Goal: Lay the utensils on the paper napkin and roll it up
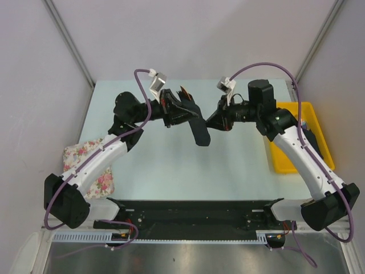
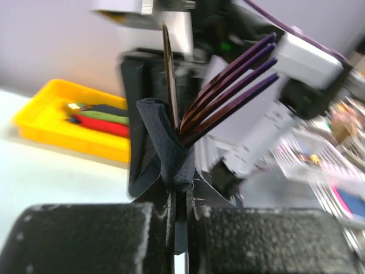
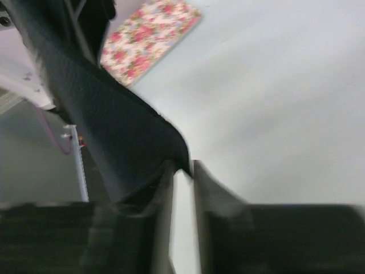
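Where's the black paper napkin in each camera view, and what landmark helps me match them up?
Top external: paper napkin hangs at centre, above the table.
Left wrist: paper napkin at centre, wrapped around the fork tines, pinched by the left gripper.
Right wrist: paper napkin runs from upper left to centre.
Shared landmark: the pale table.

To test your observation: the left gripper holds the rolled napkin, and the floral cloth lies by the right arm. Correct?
No. The top view shows the cloth by the left arm; the left gripper does hold the rolled napkin.
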{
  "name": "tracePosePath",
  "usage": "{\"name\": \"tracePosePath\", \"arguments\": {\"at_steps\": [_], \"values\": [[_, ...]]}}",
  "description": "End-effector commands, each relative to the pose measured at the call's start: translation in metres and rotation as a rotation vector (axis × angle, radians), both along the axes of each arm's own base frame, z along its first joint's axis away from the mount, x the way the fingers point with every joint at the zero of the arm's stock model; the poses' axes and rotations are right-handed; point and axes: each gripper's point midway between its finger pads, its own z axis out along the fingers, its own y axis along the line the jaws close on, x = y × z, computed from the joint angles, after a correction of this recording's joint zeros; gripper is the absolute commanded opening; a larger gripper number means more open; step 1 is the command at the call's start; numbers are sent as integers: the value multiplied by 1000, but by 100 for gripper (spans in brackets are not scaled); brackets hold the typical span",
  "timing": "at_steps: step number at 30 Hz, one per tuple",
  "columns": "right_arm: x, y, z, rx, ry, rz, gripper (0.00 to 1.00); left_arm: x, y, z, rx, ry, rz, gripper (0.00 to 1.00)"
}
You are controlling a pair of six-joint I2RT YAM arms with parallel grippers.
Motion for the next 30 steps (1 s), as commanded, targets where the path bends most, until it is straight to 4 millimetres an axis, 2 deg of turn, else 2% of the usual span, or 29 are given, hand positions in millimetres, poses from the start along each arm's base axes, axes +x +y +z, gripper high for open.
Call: {"name": "tracePosePath", "arguments": {"at_steps": [1, 3, 4, 7, 10, 14, 16, 17, 20, 24, 30], "values": [[47, -36, 29, 20, -75, -242, 39, 67, 15, 13, -38, 74, 276, 0], [57, -48, 45, 29, -105, -299, 60, 83, 19, 11, -37, 114, 323, 0], [64, -58, 50, 26, -120, -343, 64, 92, 21, 11, -43, 125, 355, 0], [70, -70, 67, 31, -182, -423, 68, 109, 22, 5, -25, 167, 405, 0], [65, -70, 80, 67, -248, -422, 68, 121, 22, 1, -18, 186, 431, 0], [56, -48, 76, 64, -263, -338, 70, 121, 17, 6, -36, 196, 401, 0], [53, -39, 71, 71, -250, -294, 74, 121, 15, 9, -48, 190, 381, 0], [56, -35, 64, 67, -237, -281, 75, 120, 14, 10, -51, 190, 373, 0], [59, -20, 60, 79, -251, -237, 79, 118, 12, 14, -65, 184, 352, 0], [57, -1, 54, 98, -261, -178, 78, 118, 12, 21, -75, 175, 344, 0], [62, 13, 41, 94, -268, -135, 72, 114, 8, 25, -88, 167, 297, 0]]}}
